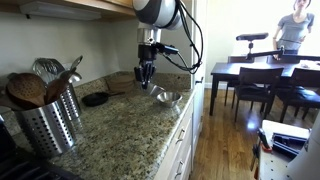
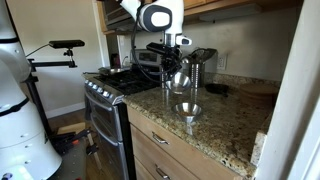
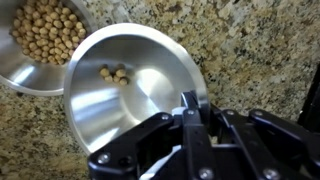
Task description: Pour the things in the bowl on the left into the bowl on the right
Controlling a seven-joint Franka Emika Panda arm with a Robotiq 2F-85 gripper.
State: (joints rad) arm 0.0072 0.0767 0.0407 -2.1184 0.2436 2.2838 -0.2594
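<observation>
The gripper (image 3: pixel 190 118) is clamped on the rim of the tilted steel bowl (image 3: pixel 120 95), 1 finger inside the wall and the bowl lifted off the granite counter (image 3: pixel 250 50); beside it and lower, the receiving bowl (image 3: pixel 22 78) is heaped with chickpeas (image 3: pixel 45 35); I'd call the pour nearly finished; about 5 stragglers (image 3: pixel 115 73) sit in the held bowl's hollow; a steeper tip should roll them over; in an exterior view the receiving bowl (image 2: pixel 187 110) sits just below the arm; what's left is emptying, then setting the bowl down.
</observation>
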